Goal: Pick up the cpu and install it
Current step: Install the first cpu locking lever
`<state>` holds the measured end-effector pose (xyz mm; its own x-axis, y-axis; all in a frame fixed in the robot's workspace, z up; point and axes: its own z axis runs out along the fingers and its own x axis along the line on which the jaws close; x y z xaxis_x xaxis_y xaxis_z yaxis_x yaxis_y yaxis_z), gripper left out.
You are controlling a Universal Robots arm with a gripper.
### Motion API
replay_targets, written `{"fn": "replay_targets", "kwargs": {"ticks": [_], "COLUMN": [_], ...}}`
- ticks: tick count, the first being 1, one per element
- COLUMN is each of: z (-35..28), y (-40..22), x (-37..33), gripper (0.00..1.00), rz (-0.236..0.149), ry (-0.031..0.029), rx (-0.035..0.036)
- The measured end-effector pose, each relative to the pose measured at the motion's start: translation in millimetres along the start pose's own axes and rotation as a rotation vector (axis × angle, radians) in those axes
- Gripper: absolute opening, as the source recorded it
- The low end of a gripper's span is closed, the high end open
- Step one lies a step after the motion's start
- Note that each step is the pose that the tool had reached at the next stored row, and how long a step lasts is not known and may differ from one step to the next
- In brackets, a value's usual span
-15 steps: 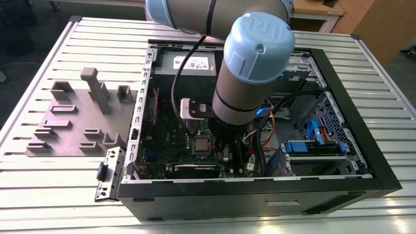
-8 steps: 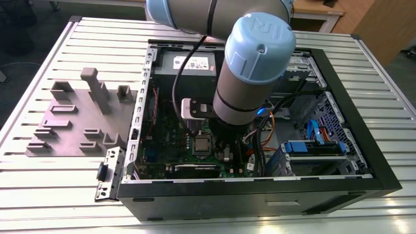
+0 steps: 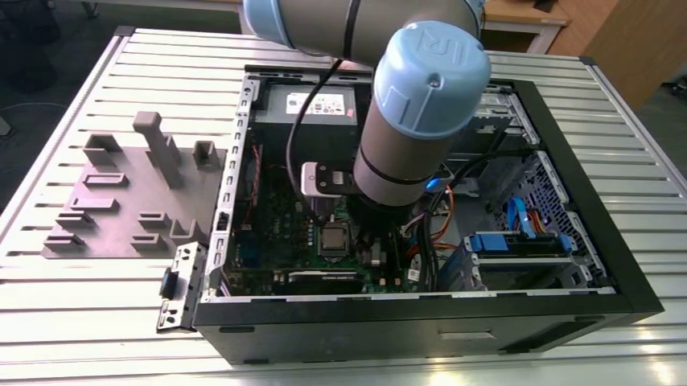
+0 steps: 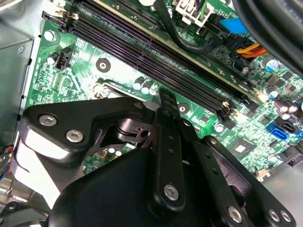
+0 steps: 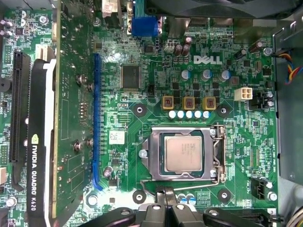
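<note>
The cpu (image 5: 183,153) sits square inside the silver socket frame (image 5: 152,156) on the green motherboard (image 5: 142,94), its pale metal top facing up, and from where I stand it looks already seated, so the carrying part of the job seems done. Whether the frame is fully latched I cannot say; a thin wire lever (image 5: 156,182) runs along the near side of the socket, and its end is hidden by the tool.

The gripper (image 5: 166,208) hangs just above the board at the socket's near edge, close to the chip but not touching it as far as I can see. Its black fingertips (image 5: 161,196) appear drawn together with nothing between them, so I take it as closed and empty.

Room is tight. In the first wrist view a graphics card (image 5: 40,156) stands on edge well to one side of the socket, with a blue slot (image 5: 96,123) between them. In the second wrist view long black memory slots (image 4: 156,56) and thick cables (image 4: 189,38) run just beyond the gripper. Farther out, in the exterior view, the arm (image 3: 413,121) reaches down into the open computer case (image 3: 429,318), whose walls ring the board. A grey fixture block (image 3: 129,193) lies on the table (image 3: 64,322) outside, on the exterior view's left.
</note>
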<state>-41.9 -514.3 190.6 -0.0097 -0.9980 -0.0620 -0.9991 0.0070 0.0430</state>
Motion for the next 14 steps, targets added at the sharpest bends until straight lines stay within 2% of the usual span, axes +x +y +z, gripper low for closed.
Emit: {"fn": "replay_targets", "kwargs": {"ticks": [14], "z": [2.2], "y": [-0.9], "x": [-0.2], "gripper": [0.11], "rz": [0.000], "ry": [0.0002], "rx": [0.0000]}}
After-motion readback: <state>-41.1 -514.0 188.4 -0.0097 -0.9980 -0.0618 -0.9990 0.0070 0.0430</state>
